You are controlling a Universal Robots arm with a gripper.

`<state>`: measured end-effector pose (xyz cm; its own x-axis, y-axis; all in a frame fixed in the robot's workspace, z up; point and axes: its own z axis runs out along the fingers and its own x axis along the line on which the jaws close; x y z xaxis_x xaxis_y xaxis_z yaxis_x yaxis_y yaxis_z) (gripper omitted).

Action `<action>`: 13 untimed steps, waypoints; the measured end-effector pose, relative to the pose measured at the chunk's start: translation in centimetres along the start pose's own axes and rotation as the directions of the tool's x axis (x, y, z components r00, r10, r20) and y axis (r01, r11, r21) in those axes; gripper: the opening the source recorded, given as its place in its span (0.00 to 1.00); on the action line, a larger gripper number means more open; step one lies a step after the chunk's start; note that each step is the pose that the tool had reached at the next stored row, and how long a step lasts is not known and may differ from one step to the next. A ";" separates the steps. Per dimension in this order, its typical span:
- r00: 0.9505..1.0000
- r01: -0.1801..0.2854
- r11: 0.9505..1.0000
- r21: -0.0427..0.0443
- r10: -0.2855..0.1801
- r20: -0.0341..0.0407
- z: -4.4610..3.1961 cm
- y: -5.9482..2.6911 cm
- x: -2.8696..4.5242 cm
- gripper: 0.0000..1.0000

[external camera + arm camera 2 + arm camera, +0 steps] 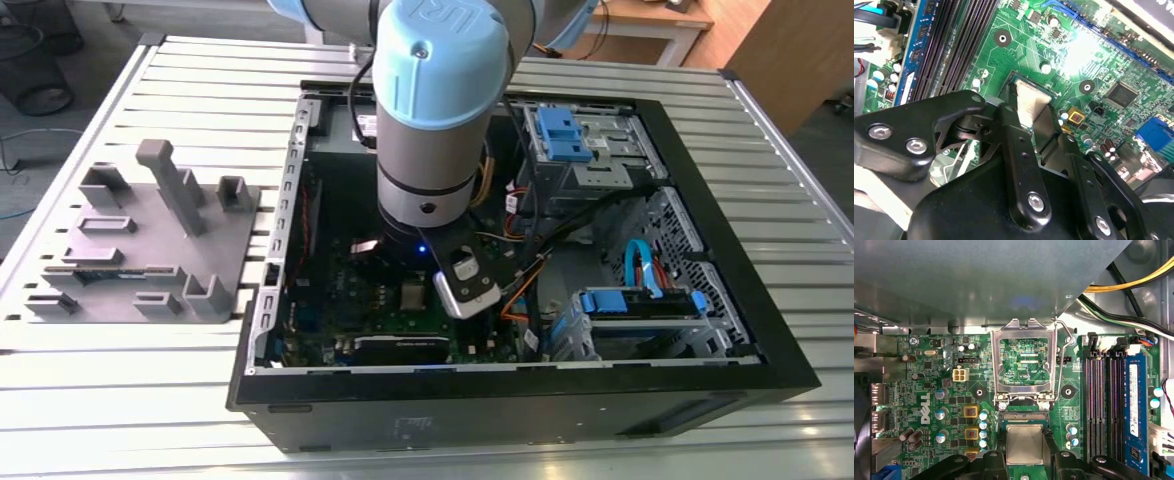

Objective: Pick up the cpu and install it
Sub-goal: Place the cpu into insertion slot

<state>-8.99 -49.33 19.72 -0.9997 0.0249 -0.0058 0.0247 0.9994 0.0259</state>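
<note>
The cpu (1024,444) is a small square chip with a pale silvery top, lying level between my gripper's (1024,452) two black fingers, which press on its opposite sides. It sits in or just over the open socket (1024,416) on the green motherboard (929,385); I cannot tell whether it is fully seated. The socket's metal load plate (1024,326) stands hinged up beyond it, its lever (1068,342) raised. In the second wrist view the cpu (1029,100) shows between the fingers (1011,130). In the exterior view the arm (427,130) reaches down into the computer case (747,340).
Black memory slots (1101,405) and a blue memory module (1134,410) run beside the socket. Yellow and black cables (1134,285) cross near the case wall. Blue drive bays (574,135) sit inside the case. A grey fixture tray (134,240) lies at the exterior view's left.
</note>
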 end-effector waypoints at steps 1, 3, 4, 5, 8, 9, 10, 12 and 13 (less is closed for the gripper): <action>1.000 0.000 1.000 0.000 0.000 0.000 -0.05 0.01 0.00 0.38; 1.000 0.000 1.000 0.000 0.000 0.000 -0.08 0.01 0.00 0.38; 1.000 0.000 1.000 0.000 0.000 0.000 -0.08 0.01 0.00 0.38; 1.000 0.000 1.000 0.000 0.000 0.000 -0.09 0.00 0.00 0.38; 1.000 0.000 1.000 0.000 0.000 0.000 -0.11 0.00 0.00 0.38; 1.000 0.000 1.000 0.000 0.000 0.000 -0.12 0.00 0.00 0.38; 1.000 0.000 1.000 0.000 0.000 0.000 -0.12 0.00 0.00 0.38; 1.000 0.000 1.000 0.000 0.000 0.000 -0.13 0.01 0.00 0.40; 1.000 0.000 1.000 0.000 0.000 0.000 -0.10 0.00 0.00 0.45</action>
<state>-8.99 -49.33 19.82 -0.9997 0.0249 -0.0059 0.0247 0.9994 0.0261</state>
